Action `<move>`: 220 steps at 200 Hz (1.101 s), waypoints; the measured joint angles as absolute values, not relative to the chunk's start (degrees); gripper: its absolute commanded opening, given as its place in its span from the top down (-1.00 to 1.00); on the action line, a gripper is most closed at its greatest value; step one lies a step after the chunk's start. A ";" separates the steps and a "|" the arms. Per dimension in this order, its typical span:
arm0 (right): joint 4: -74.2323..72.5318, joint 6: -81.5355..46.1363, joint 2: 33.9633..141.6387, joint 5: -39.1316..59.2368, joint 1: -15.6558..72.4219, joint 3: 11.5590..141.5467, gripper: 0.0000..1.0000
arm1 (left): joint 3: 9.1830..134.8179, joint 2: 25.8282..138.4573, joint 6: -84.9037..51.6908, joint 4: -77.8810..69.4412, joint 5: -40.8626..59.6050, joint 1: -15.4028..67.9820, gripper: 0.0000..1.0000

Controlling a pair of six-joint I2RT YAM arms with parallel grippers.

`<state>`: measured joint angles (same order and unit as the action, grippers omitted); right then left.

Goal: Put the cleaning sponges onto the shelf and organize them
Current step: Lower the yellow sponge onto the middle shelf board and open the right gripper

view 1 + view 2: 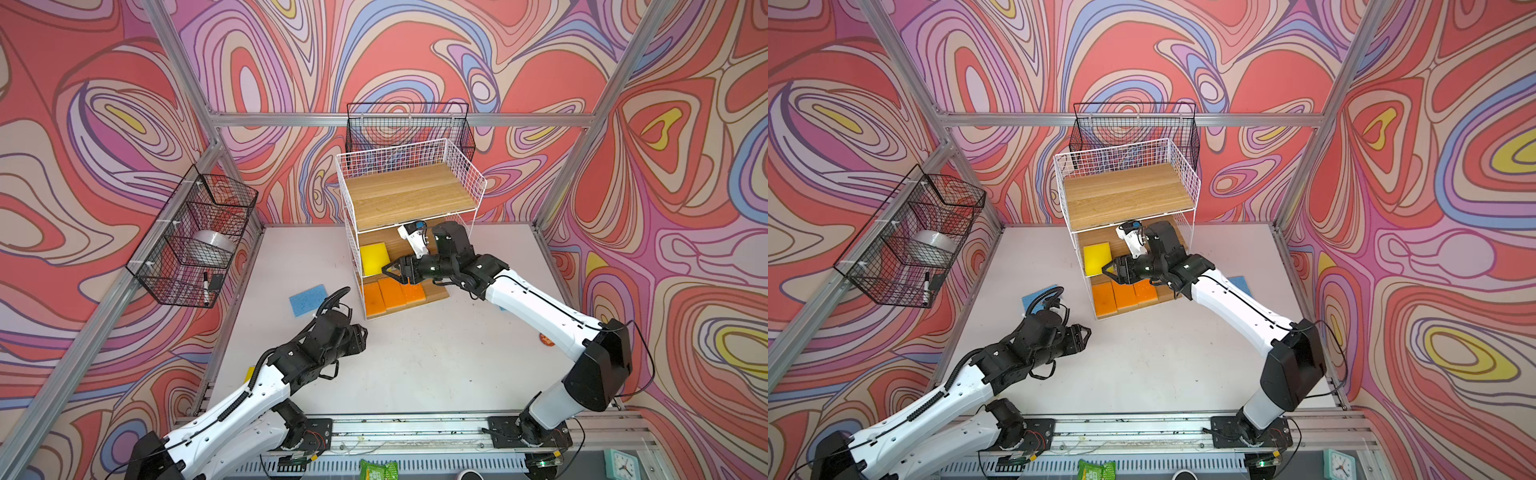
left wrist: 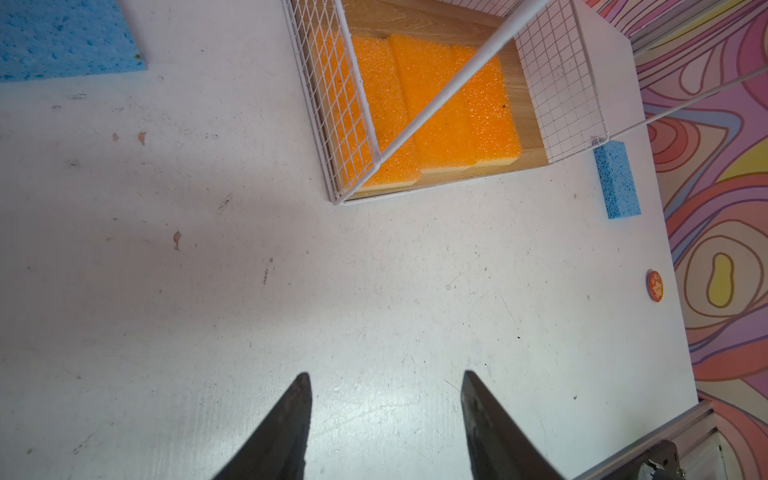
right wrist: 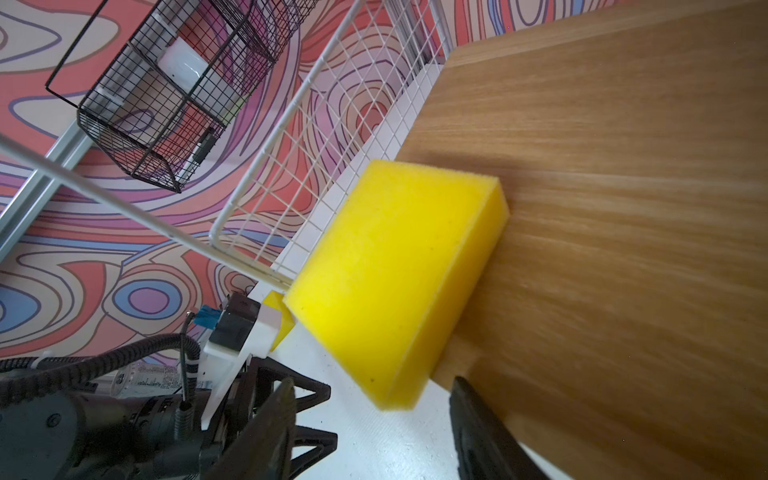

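The shelf [image 1: 411, 191] [image 1: 1129, 191] stands at the back middle of the table. A thick yellow sponge [image 1: 373, 258] [image 1: 1097, 259] [image 3: 395, 282] lies at the left of its middle board, one corner hanging over the front edge. Three orange sponges [image 1: 392, 295] [image 1: 1125, 296] [image 2: 436, 108] lie side by side on the bottom board. My right gripper [image 1: 390, 272] [image 1: 1111, 272] [image 3: 372, 382] is open just in front of the yellow sponge, not gripping it. My left gripper [image 1: 359, 332] [image 1: 1084, 334] [image 2: 386, 375] hangs open and empty over bare table. One blue sponge [image 1: 307, 300] [image 1: 1040, 296] lies left of the shelf, another [image 1: 1239, 282] [image 2: 616, 179] to its right.
A black wire basket [image 1: 195, 237] with a tape roll and a marker hangs on the left wall, and another [image 1: 409, 124] hangs behind the shelf. A small orange disc [image 1: 545, 338] [image 2: 654, 285] lies on the table at right. A yellow sponge's edge [image 1: 249, 372] shows beside the left arm.
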<state>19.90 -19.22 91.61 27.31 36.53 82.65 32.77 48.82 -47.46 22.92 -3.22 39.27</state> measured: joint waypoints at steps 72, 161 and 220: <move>17.21 -19.84 89.17 26.76 36.49 79.13 -0.16 | 32.77 49.01 -47.11 22.92 -3.22 39.27 -0.17; 15.14 -20.60 85.65 27.07 38.13 76.58 0.98 | 32.56 49.01 -47.13 22.92 -3.18 39.00 -0.17; 13.98 -21.06 85.71 26.79 38.28 75.79 1.00 | 32.45 48.66 -47.13 22.94 -3.20 39.00 -0.17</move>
